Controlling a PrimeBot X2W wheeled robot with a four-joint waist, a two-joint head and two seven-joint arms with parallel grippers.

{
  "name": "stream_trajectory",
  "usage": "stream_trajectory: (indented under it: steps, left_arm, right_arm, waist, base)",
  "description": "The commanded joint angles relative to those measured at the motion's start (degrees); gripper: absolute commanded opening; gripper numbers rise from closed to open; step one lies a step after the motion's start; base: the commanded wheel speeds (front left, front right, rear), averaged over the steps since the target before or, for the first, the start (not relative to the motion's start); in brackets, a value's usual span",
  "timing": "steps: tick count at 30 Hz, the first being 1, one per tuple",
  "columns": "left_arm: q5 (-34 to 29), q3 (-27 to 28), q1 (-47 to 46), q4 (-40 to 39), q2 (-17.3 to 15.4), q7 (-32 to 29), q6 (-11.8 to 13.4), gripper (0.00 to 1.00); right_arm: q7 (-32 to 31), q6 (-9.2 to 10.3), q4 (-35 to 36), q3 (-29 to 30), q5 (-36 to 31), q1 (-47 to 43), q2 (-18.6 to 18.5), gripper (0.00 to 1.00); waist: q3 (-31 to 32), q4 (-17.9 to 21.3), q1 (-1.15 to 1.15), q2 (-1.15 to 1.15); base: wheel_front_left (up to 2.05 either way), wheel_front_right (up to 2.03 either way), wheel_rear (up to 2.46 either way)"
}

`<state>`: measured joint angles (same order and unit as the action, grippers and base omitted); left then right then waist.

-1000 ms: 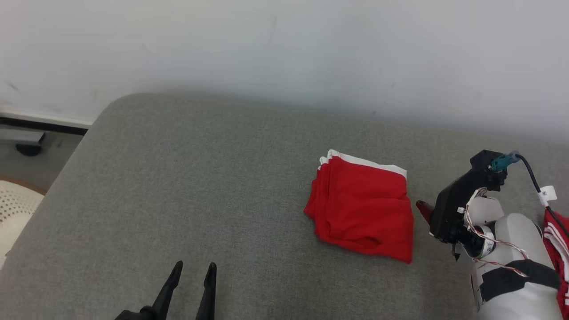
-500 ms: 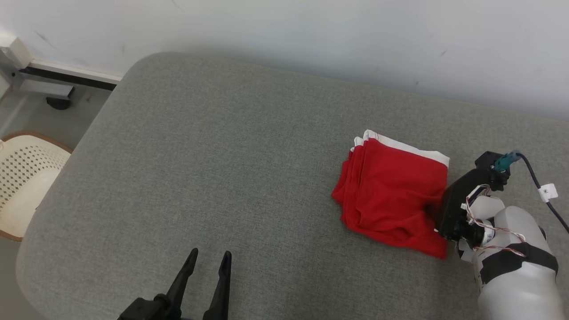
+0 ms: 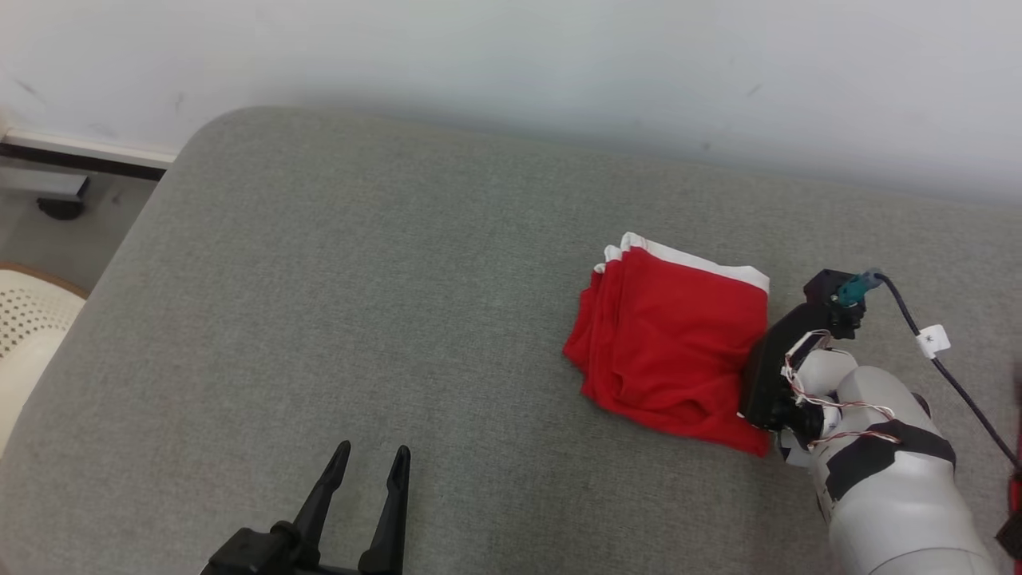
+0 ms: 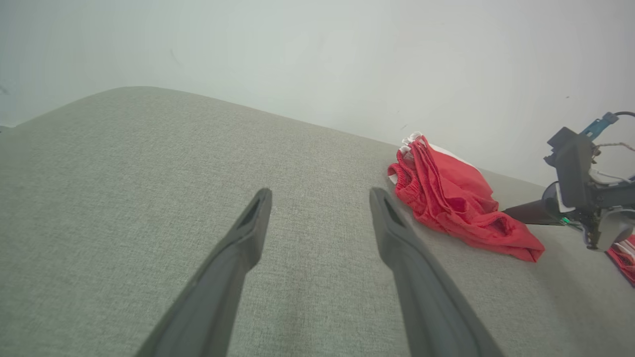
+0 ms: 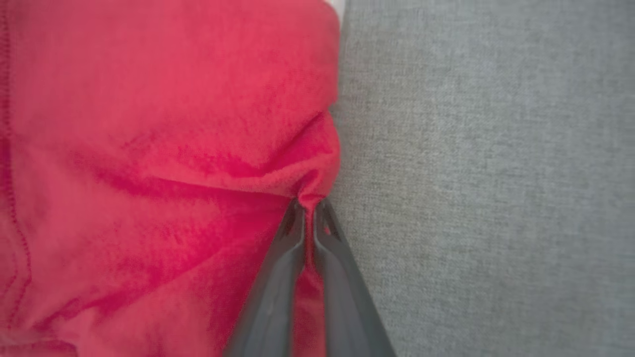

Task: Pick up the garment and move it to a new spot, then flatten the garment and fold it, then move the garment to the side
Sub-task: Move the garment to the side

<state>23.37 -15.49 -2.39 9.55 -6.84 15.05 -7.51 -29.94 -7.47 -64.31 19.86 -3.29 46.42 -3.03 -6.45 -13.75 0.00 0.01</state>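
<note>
The garment (image 3: 671, 351) is a folded red cloth with a white band along its far edge, lying right of centre on the grey cushion (image 3: 359, 303). My right gripper (image 3: 758, 391) is at the garment's right edge, its fingers under the black wrist mount. In the right wrist view the garment (image 5: 149, 148) is pinched at its edge, with the right gripper (image 5: 308, 206) shut on a small fold of red fabric. My left gripper (image 3: 374, 457) stands open and empty near the cushion's front. To the right of its spread fingers (image 4: 320, 196) the left wrist view takes in the garment (image 4: 456, 193).
A white wall (image 3: 511, 64) backs the cushion. Off its left edge are the floor and a pale perforated basket. A black cable (image 3: 930, 351) trails from the right wrist. More red and white cloth (image 4: 625, 250) lies behind the right arm.
The right gripper has reached the garment's right edge and shut on it, bunching the fabric there. The head camera has shifted. The left gripper stays open.
</note>
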Motion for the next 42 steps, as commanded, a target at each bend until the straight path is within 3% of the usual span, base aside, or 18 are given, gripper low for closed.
stream_trajectory:
  steps: [1, 10, 17, 24, 31, 35, 42]
  left_arm:
    - [0.24, 0.31, -0.04, 0.06, -0.33, 0.13, 0.07, 1.0]
    - [0.25, 1.98, 1.65, -0.2, -0.64, 0.12, 0.07, 1.0]
    - [-0.05, 3.51, 3.55, -1.04, -0.57, 0.12, 0.07, 1.0]
    - [-0.24, 4.05, 4.02, -1.95, -0.62, 0.12, 0.07, 1.0]
    - [-0.02, 3.0, 1.44, -2.32, -1.75, 0.12, 0.07, 1.0]
    - [0.29, 1.43, -0.51, -2.01, -2.43, 0.12, 0.07, 1.0]
    - [0.91, -0.47, -3.26, -1.54, -3.21, 0.12, 0.07, 1.0]
  right_arm:
    - [0.84, -0.01, -1.25, -0.94, 0.46, 0.09, 0.23, 0.0]
    - [4.5, -0.01, -0.34, -7.51, 1.48, 1.45, 0.11, 0.0]
    - [0.83, -0.01, 7.27, -14.13, 1.65, -2.95, -2.83, 0.0]
    - [-7.31, -0.01, 23.32, -19.06, 6.64, -11.92, -11.25, 0.0]
    - [-13.19, -0.01, 37.91, -20.62, 6.46, -18.92, -20.21, 0.0]
    - [-12.28, -0.01, 40.68, -23.33, 5.29, -18.85, -25.38, 0.0]
    - [-11.94, -0.01, 39.07, -28.49, 6.57, -18.94, -35.6, 0.0]
  waist:
    - [0.88, 1.32, 0.0, -0.01]
    - [4.7, 6.21, 0.0, -0.01]
    - [7.71, 11.36, 0.0, -0.01]
    - [7.3, 15.23, 0.0, -0.01]
    - [3.37, 16.68, 0.0, -0.01]
    - [0.16, 16.15, 0.0, -0.01]
    - [-3.76, 13.44, 0.0, -0.01]
  base:
    - [0.0, 0.0, 0.0]
    - [0.0, 0.0, 0.0]
    - [0.0, 0.0, 0.0]
    - [0.0, 0.0, 0.0]
    - [0.0, 0.0, 0.0]
    - [0.0, 0.0, 0.0]
    - [0.0, 0.0, 0.0]
